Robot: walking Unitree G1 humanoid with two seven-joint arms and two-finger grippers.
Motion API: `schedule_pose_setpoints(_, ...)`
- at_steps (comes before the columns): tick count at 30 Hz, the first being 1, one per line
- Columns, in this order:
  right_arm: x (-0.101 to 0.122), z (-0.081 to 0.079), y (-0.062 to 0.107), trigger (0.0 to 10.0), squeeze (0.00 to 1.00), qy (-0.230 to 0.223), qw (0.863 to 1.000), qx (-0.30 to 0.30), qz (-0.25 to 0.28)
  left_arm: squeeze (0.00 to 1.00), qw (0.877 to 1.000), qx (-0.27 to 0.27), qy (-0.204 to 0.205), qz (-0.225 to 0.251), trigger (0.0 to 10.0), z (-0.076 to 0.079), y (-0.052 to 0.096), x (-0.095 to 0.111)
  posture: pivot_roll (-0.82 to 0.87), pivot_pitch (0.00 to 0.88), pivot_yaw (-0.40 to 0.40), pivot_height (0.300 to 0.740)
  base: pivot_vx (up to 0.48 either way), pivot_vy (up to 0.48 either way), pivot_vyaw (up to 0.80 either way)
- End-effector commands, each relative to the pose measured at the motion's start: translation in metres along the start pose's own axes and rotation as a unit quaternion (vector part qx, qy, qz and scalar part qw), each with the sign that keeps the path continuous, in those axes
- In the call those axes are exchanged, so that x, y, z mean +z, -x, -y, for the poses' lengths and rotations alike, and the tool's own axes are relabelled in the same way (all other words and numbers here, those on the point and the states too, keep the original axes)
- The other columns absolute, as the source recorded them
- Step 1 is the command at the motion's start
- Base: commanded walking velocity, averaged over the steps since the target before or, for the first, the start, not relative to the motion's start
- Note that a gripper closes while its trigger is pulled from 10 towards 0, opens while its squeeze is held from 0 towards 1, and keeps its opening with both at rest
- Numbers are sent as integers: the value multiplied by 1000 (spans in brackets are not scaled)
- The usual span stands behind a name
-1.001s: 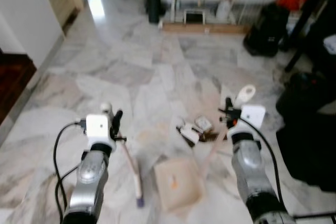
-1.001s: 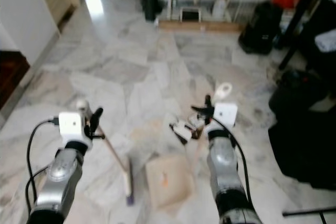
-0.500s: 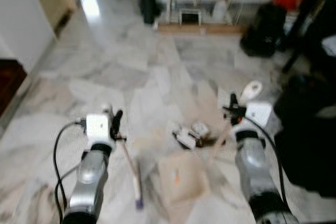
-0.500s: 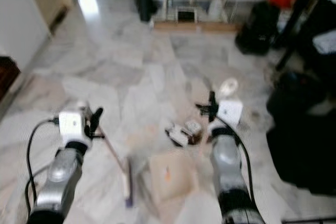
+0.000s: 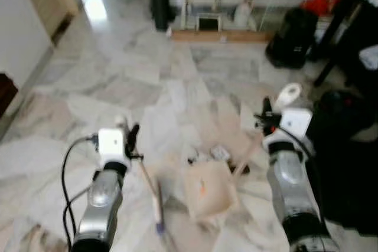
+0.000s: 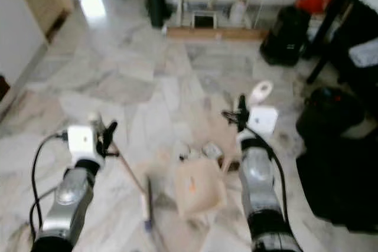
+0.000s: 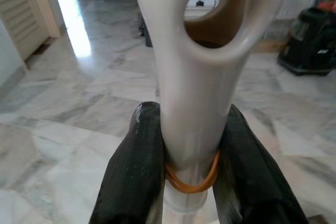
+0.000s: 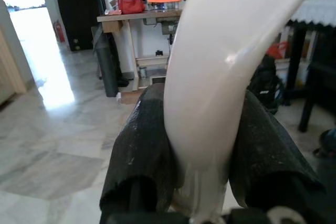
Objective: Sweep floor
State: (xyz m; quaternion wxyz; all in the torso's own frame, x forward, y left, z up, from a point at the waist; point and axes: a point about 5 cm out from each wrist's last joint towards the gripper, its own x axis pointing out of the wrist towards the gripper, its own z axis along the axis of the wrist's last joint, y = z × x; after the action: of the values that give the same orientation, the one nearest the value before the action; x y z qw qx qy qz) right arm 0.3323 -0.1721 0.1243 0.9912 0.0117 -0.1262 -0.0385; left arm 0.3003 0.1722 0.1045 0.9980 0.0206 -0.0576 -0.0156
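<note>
**A:** Where is the litter, and which tool is nearer to it?

**B:** The litter (image 5: 214,154), a few small pale and dark scraps, lies on the marble floor (image 5: 147,81) ahead of the robot, between its two arms and closer to the right one. The dustpan (image 5: 208,187), a pale tan tray, sits flat on the floor just on the robot's side of the scraps, its far edge almost touching them.

**A:** What holds the dustpan?

**B:** The right gripper (image 5: 267,123), its black fingers (image 8: 142,161) pinching the white dustpan handle (image 8: 210,82). That handle slants down and inward toward the pan.

**A:** And the other arm?

**B:** The left gripper (image 5: 131,140) has its fingers (image 7: 131,171) clamped on the white broom handle (image 7: 194,87), just above an orange rubber band. The broom (image 5: 152,193) runs from that gripper down and inward; its head lies on the floor just left of the pan, its long axis pointing roughly away from the robot.

**A:** So the sweep?

**B:** My judgement: the scraps lie beyond the pan, so the broom head must get past them and draw them back toward the robot.
</note>
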Motion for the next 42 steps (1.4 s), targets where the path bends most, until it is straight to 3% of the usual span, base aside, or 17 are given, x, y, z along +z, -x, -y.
schedule_pose_setpoints(1, 8, 5, -2, 10000, 0, 2, 1000, -8, 20, 0, 1000, -6, 1, 20, 10000, 4, -2, 8, 41, 129, 12, 740, 337, 0, 0)
schedule_pose_setpoints(42, 9, 3, -3, 10000, 0, -1, 1000, -6, 23, 0, 1000, -12, 2, 21, 10000, 7, -4, 9, 42, 117, 12, 740, 337, 0, 0)
